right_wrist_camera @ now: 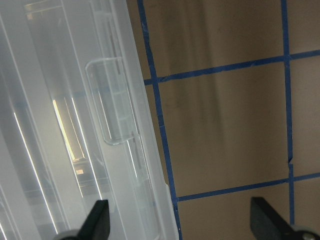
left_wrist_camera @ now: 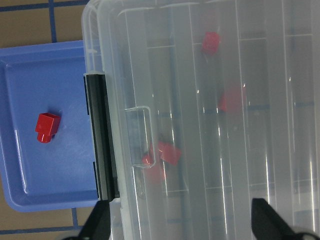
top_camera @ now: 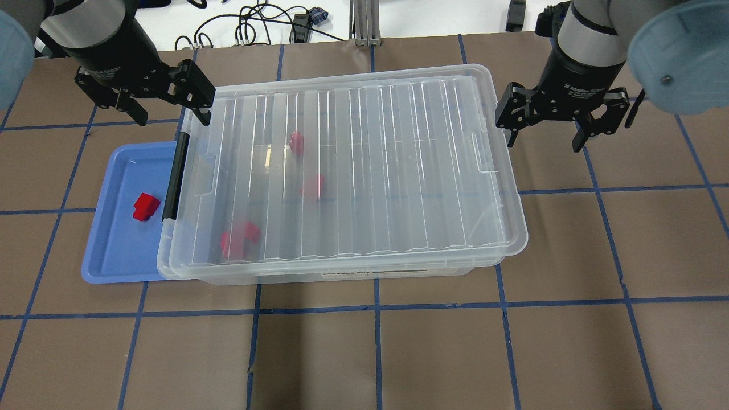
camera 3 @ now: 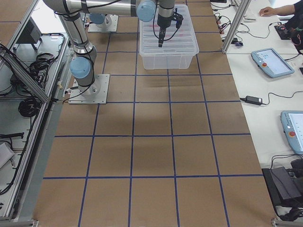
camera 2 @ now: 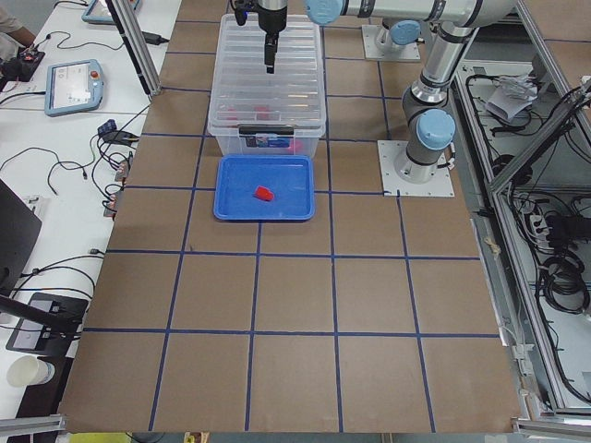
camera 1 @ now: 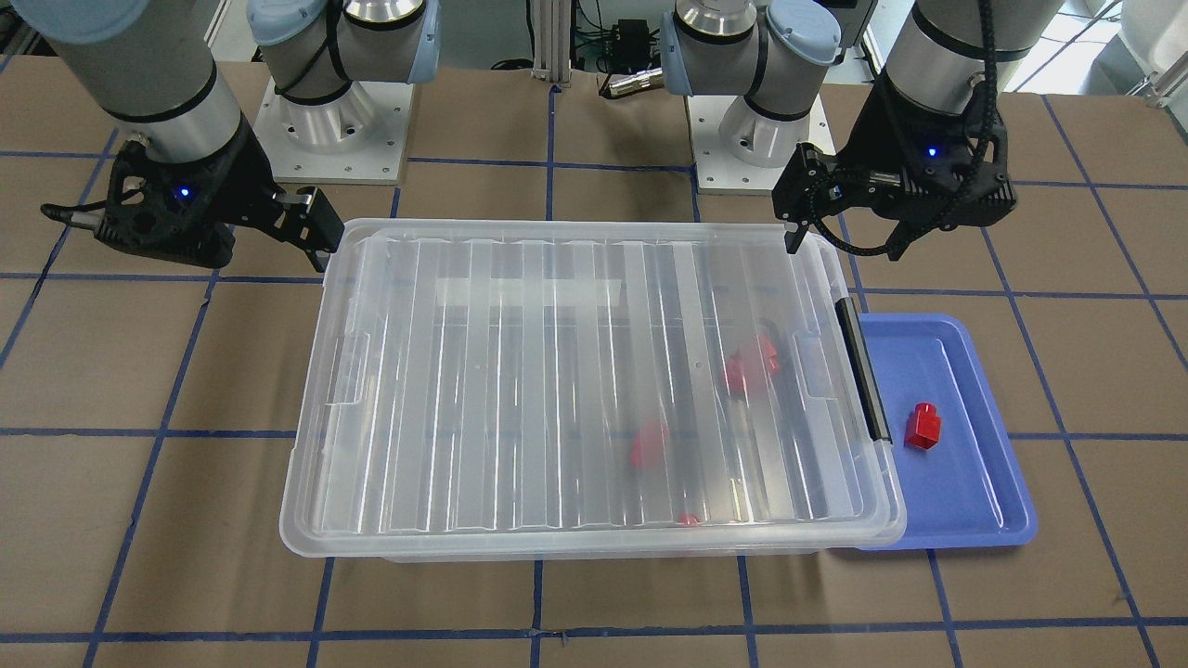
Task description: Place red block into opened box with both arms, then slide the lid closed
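The clear box (top_camera: 342,274) stands mid-table, its black handle (top_camera: 173,176) toward my left arm. The ribbed clear lid (top_camera: 398,171) lies flat over the whole box. Several red blocks show blurred through it, such as one (top_camera: 296,142) near the handle end. Another red block (top_camera: 145,206) (left_wrist_camera: 47,127) lies in the blue tray. My left gripper (top_camera: 170,114) (left_wrist_camera: 180,227) is open at the far corner of the handle end, holding nothing. My right gripper (top_camera: 544,136) (right_wrist_camera: 180,227) is open beside the opposite short end, straddling the rim and the table.
The blue tray (top_camera: 108,256) sits against the box's handle end, partly under it. Both arm bases (camera 1: 329,130) (camera 1: 752,139) stand behind the box. Brown table with blue grid lines surrounds it. A person's hand (camera 3: 270,10) rests at a side desk.
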Available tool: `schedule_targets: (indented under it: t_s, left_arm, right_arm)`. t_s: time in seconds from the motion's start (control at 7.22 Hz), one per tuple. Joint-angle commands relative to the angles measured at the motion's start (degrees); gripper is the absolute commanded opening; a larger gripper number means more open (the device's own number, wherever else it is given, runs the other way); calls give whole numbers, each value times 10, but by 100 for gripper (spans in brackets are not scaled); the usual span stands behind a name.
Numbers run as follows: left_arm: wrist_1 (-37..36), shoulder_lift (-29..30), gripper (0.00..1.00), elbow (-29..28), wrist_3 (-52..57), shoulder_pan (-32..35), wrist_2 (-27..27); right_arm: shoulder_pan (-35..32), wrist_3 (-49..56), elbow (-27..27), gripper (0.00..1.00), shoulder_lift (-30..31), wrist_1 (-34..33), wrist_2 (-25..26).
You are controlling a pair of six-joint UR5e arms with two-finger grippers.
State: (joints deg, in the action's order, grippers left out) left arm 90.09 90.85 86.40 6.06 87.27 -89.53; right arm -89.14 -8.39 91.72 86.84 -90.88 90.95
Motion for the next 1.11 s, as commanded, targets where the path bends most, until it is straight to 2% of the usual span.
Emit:
schedule_targets:
  t_s: [0.0, 0.28, 0.97]
  left_arm:
    - [0, 0, 100, 0, 0, 0, -1]
    - [0, 2, 100, 0, 0, 0, 1]
    - [-2, -9, 100, 13, 10, 0, -3]
  right_arm:
    - [1, -1, 2, 100, -49, -34, -2]
    - [4, 4, 0, 100, -73, -64, 0]
    - [5, 4, 2, 100, -108, -64, -1]
